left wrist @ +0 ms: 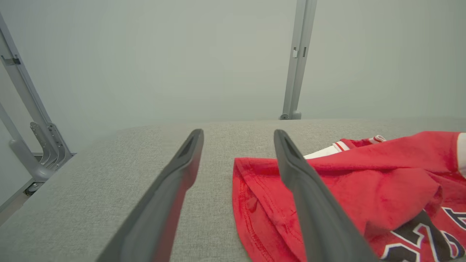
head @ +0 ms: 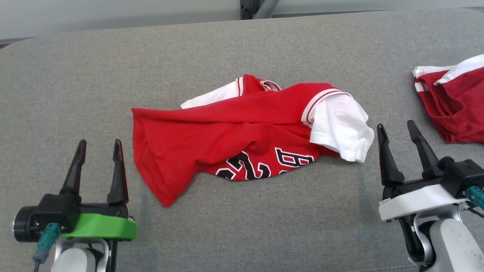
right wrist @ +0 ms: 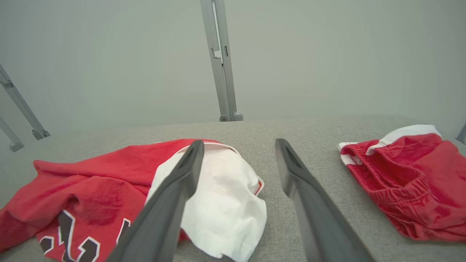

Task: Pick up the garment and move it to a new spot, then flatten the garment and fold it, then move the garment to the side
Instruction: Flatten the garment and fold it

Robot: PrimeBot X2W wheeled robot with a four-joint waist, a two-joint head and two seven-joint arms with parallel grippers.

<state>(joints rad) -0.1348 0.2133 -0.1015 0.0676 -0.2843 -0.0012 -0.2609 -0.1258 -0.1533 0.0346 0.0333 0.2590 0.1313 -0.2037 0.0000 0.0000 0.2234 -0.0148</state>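
A: Head view first. What lies on the grey woven surface (head: 75,68)?
B: A red shirt (head: 227,128), crumpled, in the middle of the frame. It is soft knit. One white sleeve (head: 342,128) is bunched at its right end under striped red-and-white trim, and black lettering (head: 293,158) edged in white runs along the lower fold.
A: And the tools?
B: The left gripper (head: 100,141) sits at the lower left on a green bracket (head: 102,226). Its two dark tapered fingers (head: 117,173) are spread apart with nothing between them, just beside the shirt's left edge. The right gripper (head: 396,124), at the lower right, is also spread and empty, near the sleeve. Red shorts (head: 453,109) with white trim lie at the right edge.
A: Left wrist view?
B: Fingers parted. The shirt's stitched hem (left wrist: 251,218) fills the lower right, partly behind one finger. A grey metal post (left wrist: 298,58) rises at the top.
A: Right wrist view?
B: Fingers parted. The sleeve lies at lower centre, and the shorts, with a gathered waistband (right wrist: 397,189), lie apart at the right.
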